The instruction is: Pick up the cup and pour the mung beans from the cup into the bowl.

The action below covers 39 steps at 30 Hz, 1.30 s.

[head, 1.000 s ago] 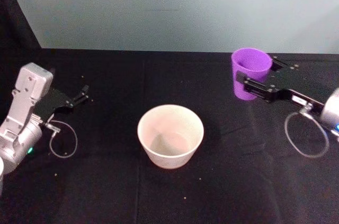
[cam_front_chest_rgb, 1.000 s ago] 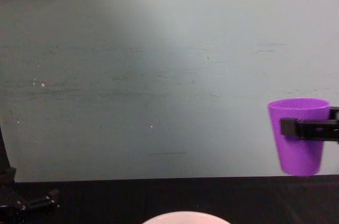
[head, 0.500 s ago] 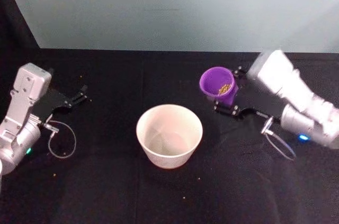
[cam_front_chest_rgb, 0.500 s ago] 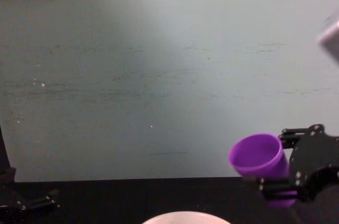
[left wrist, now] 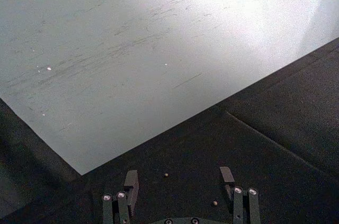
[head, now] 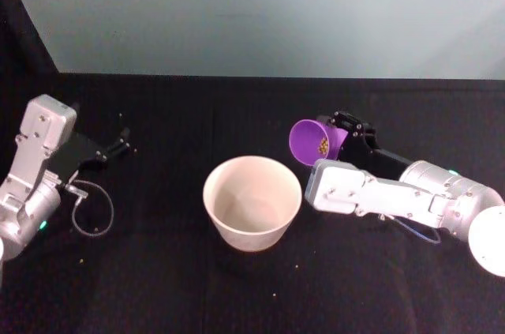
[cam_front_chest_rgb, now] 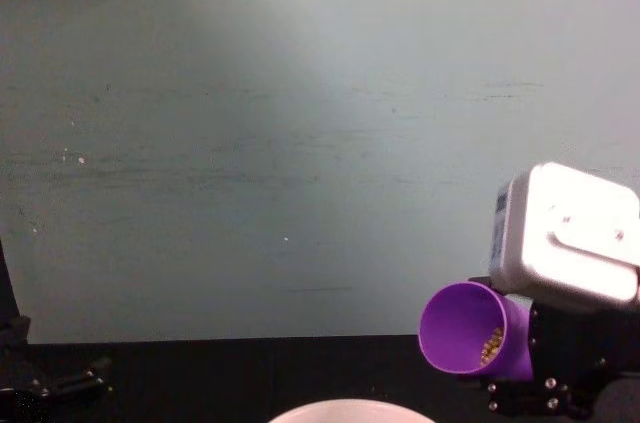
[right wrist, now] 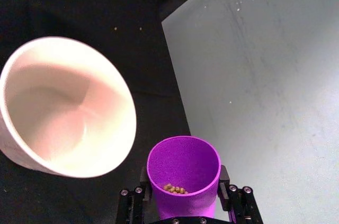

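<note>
The purple cup (head: 314,141) lies tipped on its side above the black table, its mouth facing the bowl (head: 252,233), and a few mung beans (head: 323,145) rest inside near the bottom. My right gripper (head: 330,138) is shut on the cup, just right of and behind the bowl. In the right wrist view the cup (right wrist: 183,170) sits between the fingers (right wrist: 224,182), and the bowl (right wrist: 125,108) beside it looks bare inside. The chest view shows the tilted cup (cam_front_chest_rgb: 468,328) above the bowl's rim (cam_front_chest_rgb: 350,407). My left gripper (head: 121,144) (left wrist: 178,179) stands open at the far left.
A few stray beans (head: 297,265) lie on the black cloth in front of the bowl, and some lie by the left gripper (left wrist: 166,174). A thin cable loop (head: 92,209) hangs at the left arm. A pale wall (head: 260,10) closes off the table's far edge.
The right arm has carried the cup left, closer to the bowl, and tipped it further onto its side. The wrist has rolled over. The left arm has stayed still.
</note>
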{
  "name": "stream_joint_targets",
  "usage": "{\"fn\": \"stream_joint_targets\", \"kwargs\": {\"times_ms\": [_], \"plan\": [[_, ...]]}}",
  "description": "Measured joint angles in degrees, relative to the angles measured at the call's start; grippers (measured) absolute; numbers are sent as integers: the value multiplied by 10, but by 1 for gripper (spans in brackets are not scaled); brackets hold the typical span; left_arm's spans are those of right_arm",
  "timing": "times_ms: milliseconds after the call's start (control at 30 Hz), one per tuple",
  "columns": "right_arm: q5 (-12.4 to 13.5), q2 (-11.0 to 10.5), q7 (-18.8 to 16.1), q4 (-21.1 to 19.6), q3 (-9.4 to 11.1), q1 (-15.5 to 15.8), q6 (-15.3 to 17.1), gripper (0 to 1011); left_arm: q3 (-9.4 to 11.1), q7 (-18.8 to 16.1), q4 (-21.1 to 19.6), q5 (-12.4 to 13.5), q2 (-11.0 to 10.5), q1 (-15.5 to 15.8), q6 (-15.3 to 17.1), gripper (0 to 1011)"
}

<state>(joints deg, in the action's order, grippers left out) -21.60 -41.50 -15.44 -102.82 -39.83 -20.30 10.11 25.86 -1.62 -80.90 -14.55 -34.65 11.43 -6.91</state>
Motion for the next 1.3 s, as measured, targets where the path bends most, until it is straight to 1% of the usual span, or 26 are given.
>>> {"fn": "stream_joint_targets", "kwargs": {"times_ms": [67, 100, 133, 200, 233, 300, 333, 367, 400, 433, 467, 500, 533, 567, 633, 667, 733, 767, 833, 867, 967, 1067, 1167, 1200, 1300], "plan": [[-15, 1, 1, -1, -4, -2, 4, 729, 0, 0, 0, 0, 0, 0, 0, 1000], [-28, 3, 2, -3, -8, -4, 7, 729, 0, 0, 0, 0, 0, 0, 0, 1000], [-35, 4, 2, -3, -10, -5, 8, 729, 0, 0, 0, 0, 0, 0, 0, 1000], [-57, 6, 2, -4, -17, -9, 12, 729, 0, 0, 0, 0, 0, 0, 0, 1000], [-57, 6, 2, -4, -17, -9, 12, 729, 0, 0, 0, 0, 0, 0, 0, 1000], [-92, 10, 2, -6, -28, -16, 19, 729, 0, 0, 0, 0, 0, 0, 0, 1000], [-92, 10, 2, -6, -28, -16, 19, 729, 0, 0, 0, 0, 0, 0, 0, 1000], [-113, 11, 3, -6, -35, -19, 22, 729, 0, 0, 0, 0, 0, 0, 0, 1000], [-122, 12, 4, -7, -38, -21, 24, 729, 0, 0, 0, 0, 0, 0, 0, 1000], [-144, 13, 6, -7, -46, -25, 26, 729, 0, 0, 0, 0, 0, 0, 0, 1000], [-154, 14, 7, -7, -49, -26, 27, 729, 0, 0, 0, 0, 0, 0, 0, 1000], [-174, 15, 9, -7, -56, -29, 30, 729, 0, 0, 0, 0, 0, 0, 0, 1000], [-174, 15, 9, -7, -56, -29, 30, 729, 0, 0, 0, 0, 0, 0, 0, 1000], [-191, 16, 11, -7, -61, -30, 31, 729, 0, 0, 0, 0, 0, 0, 0, 1000], [-203, 17, 12, -7, -65, -31, 32, 729, 0, 0, 0, 0, 0, 0, 0, 1000], [-219, 18, 14, -6, -69, -32, 32, 729, 0, 0, 0, 0, 0, 0, 0, 1000], [-232, 19, 16, -5, -73, -33, 33, 729, 0, 0, 0, 0, 0, 0, 0, 1000], [-245, 20, 18, -4, -76, -34, 33, 729, 0, 0, 0, 0, 0, 0, 0, 1000], [-261, 20, 22, -4, -80, -34, 33, 729, 0, 0, 0, 0, 0, 0, 0, 1000], [-261, 20, 22, -4, -80, -34, 33, 729, 0, 0, 0, 0, 0, 0, 0, 1000], [-285, 22, 26, 0, -85, -34, 30, 729, 0, 0, 0, 0, 0, 0, 0, 1000], [-301, 22, 31, 2, -89, -34, 28, 729, 0, 0, 0, 0, 0, 0, 0, 1000], [-324, 23, 38, 3, -92, -34, 24, 729, 0, 0, 0, 0, 0, 0, 0, 1000], [-324, 23, 38, 3, -92, -34, 24, 729, 0, 0, 0, 0, 0, 0, 0, 1000], [-347, 23, 41, 6, -97, -34, 22, 729, 0, 0, 0, 0, 0, 0, 0, 1000]]}}
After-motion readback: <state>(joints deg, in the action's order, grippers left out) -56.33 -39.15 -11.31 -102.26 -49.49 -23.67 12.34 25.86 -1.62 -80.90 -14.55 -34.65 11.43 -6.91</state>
